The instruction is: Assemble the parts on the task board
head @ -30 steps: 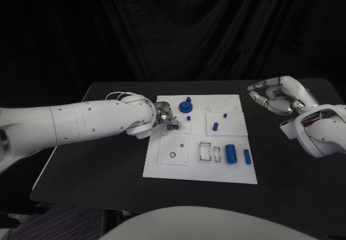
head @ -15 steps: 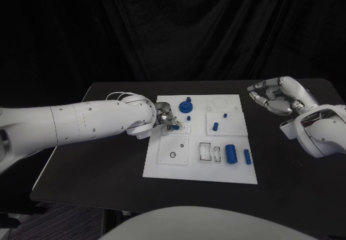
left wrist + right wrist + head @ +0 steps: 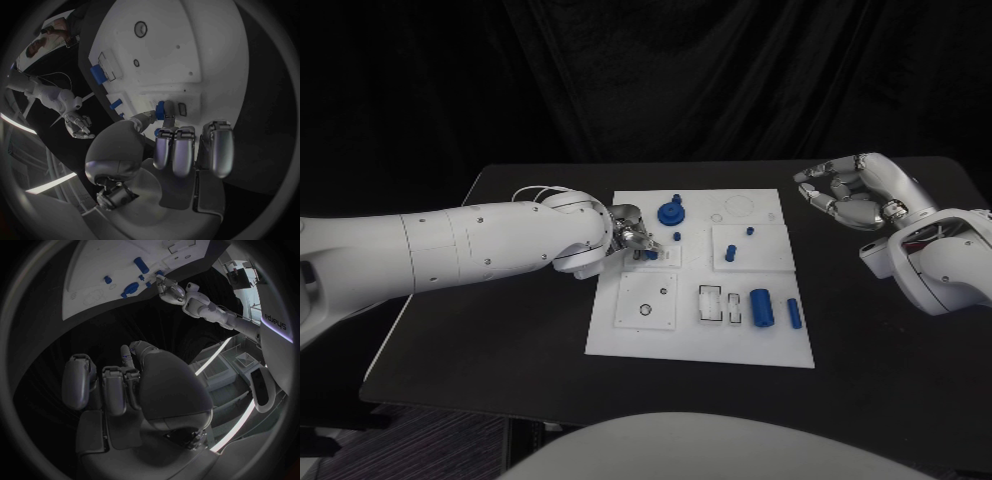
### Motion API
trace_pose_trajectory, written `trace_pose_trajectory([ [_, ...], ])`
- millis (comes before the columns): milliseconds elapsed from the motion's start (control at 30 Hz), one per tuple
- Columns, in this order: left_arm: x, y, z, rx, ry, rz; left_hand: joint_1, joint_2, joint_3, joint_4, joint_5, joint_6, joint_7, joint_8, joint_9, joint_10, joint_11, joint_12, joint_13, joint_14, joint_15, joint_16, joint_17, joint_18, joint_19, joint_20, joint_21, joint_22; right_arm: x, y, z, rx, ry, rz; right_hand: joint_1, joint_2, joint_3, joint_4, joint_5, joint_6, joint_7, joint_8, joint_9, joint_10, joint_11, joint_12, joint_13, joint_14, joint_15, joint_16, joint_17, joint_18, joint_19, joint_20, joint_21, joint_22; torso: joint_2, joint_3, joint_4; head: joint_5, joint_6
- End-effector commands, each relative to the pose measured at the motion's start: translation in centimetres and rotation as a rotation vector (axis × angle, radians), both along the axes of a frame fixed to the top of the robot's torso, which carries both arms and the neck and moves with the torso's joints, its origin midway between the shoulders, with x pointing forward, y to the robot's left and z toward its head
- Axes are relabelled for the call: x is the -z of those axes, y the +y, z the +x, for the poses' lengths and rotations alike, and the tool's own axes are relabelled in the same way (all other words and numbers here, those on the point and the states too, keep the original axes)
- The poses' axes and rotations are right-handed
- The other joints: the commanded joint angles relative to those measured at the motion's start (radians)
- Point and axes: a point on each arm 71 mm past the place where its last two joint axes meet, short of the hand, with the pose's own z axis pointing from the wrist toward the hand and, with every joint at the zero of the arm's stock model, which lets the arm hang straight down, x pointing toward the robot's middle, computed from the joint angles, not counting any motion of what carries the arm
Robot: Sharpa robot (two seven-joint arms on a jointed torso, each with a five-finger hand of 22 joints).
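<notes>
Two hands here: the left hand (image 3: 626, 238) sits over the left side of the task board (image 3: 697, 345) mid-counter (image 3: 502, 330), its fingers (image 3: 165, 116) pinching a small blue part (image 3: 160, 109) above the board. Right hand (image 3: 848, 192) hovers off the far right corner, fingers curled in with nothing in them. Two blue cylinders (image 3: 763, 307) lie near-right.

One task board (image 3: 704, 345). Eight blue parts (image 3: 762, 307) I can count. Two hands mine: left hand (image 3: 629, 232), right hand (image 3: 848, 190).

Dim scene, black surround; white task board (image 3: 704, 345) bright; fisheye-bent wrist views
</notes>
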Motion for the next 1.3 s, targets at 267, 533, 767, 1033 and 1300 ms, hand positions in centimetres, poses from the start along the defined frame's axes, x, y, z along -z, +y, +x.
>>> trace_pose_trajectory([
  [267, 0.12, -0.21, -0.09, 0.004, -0.018, -0.027, 0.016, 0.005, 0.000, -0.005, 0.009, 0.005, -0.002, -0.004, 0.002, 0.105, 0.004, 0.004, 0.263, 0.106, 0.007, 0.003, 0.263, 0.014, -0.007, 0.000, -0.003, 0.081, 0.19, -0.01, 0.00, 0.008, 0.013, -0.005, 0.010, -0.003, 0.006, -0.001, 0.006, -0.005, 0.003, -0.006, -0.001, 0.083, 0.001, -0.002, 0.243, 0.085, -0.002, -0.005, 0.211, -0.003, -0.002, 0.000, -0.008, 0.126, 0.000, -0.0006, 0.0003, 0.003, 0.000],
  [533, 0.15, -0.14, -0.07, 0.002, -0.020, -0.027, 0.017, 0.007, 0.000, -0.005, 0.011, 0.005, -0.002, -0.004, 0.002, 0.105, 0.004, 0.004, 0.263, 0.106, 0.007, 0.003, 0.263, 0.015, -0.010, 0.000, -0.006, 0.078, 0.26, 0.00, 0.00, 0.009, 0.016, -0.006, 0.010, -0.002, 0.007, -0.002, 0.006, -0.005, 0.003, -0.006, -0.002, 0.083, 0.002, -0.002, 0.243, 0.085, -0.002, -0.005, 0.211, -0.003, -0.002, 0.000, -0.007, 0.126, 0.001, 0.0002, 0.0005, 0.003, 0.000],
  [767, 0.17, -0.03, -0.05, -0.001, -0.021, -0.027, 0.020, 0.007, 0.001, -0.006, 0.014, 0.006, -0.003, -0.004, 0.003, 0.105, 0.004, 0.004, 0.263, 0.106, 0.007, 0.003, 0.263, 0.016, -0.012, 0.000, -0.007, 0.076, 0.34, -0.02, -0.02, 0.009, 0.019, -0.006, 0.010, -0.002, 0.008, -0.003, 0.007, -0.006, 0.003, -0.007, -0.002, 0.083, 0.002, -0.002, 0.243, 0.085, -0.002, -0.005, 0.212, -0.003, -0.003, 0.001, -0.008, 0.125, 0.000, -0.0005, 0.0000, 0.005, 0.000],
  [1033, 0.15, 0.08, -0.04, -0.004, -0.027, -0.031, 0.022, 0.008, 0.002, -0.007, 0.016, 0.007, -0.003, -0.004, 0.003, 0.105, 0.004, 0.004, 0.263, 0.106, 0.007, 0.003, 0.263, 0.016, -0.012, 0.000, -0.008, 0.075, 0.40, -0.01, -0.02, 0.010, 0.020, -0.006, 0.010, -0.002, 0.008, -0.003, 0.007, -0.006, 0.003, -0.007, -0.002, 0.083, 0.002, -0.002, 0.243, 0.085, -0.002, -0.005, 0.212, -0.003, -0.003, 0.001, -0.008, 0.125, 0.000, -0.0009, -0.0005, 0.006, 0.000],
  [1300, 0.05, 0.15, 0.00, -0.011, -0.042, -0.040, 0.028, 0.009, 0.004, -0.009, 0.023, 0.009, -0.003, -0.003, 0.005, 0.105, 0.003, 0.004, 0.263, 0.106, 0.006, 0.003, 0.263, 0.016, -0.013, 0.000, -0.009, 0.074, 0.48, -0.04, -0.03, 0.011, 0.022, -0.007, 0.011, -0.001, 0.010, -0.004, 0.007, -0.007, 0.004, -0.007, -0.002, 0.083, 0.002, -0.002, 0.243, 0.085, -0.002, -0.005, 0.212, -0.003, -0.003, 0.001, -0.008, 0.125, 0.000, -0.0008, 0.0004, 0.007, 0.000],
])
